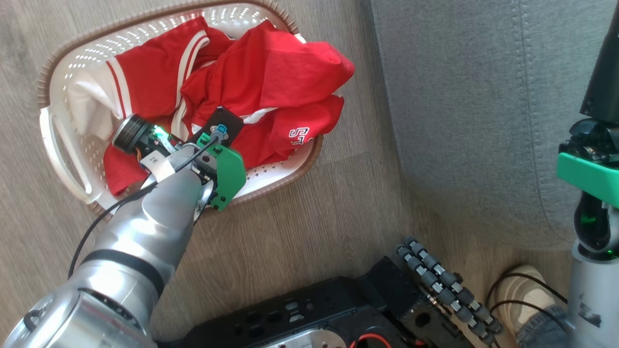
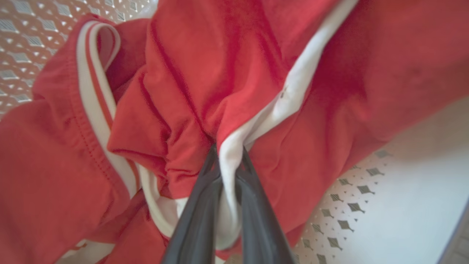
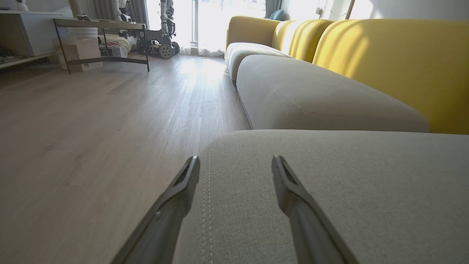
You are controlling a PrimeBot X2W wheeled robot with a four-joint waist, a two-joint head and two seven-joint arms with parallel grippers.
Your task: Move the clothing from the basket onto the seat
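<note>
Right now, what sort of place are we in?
Probably a living room, perhaps a test home: a long sofa with a grey seat and yellow backs, a wood-look floor, and a laundry basket of red clothing.

- My head camera looks steeply down from well above onto the wood floor [image 1: 300, 217], with the basket [image 1: 96, 43] at upper left and the seat [image 1: 464, 121] at right.
- My left wrist camera looks along my left gripper [image 2: 227, 156], pressed very close to the clothing [image 2: 220, 73]. It shares this clothing and the basket's perforated wall with the head view.
- My right wrist camera sits low over the seat, facing level along my right gripper [image 3: 236, 161] toward bright windows [image 3: 205, 22]. It shares the seat's stitched edge with the head view.
</note>
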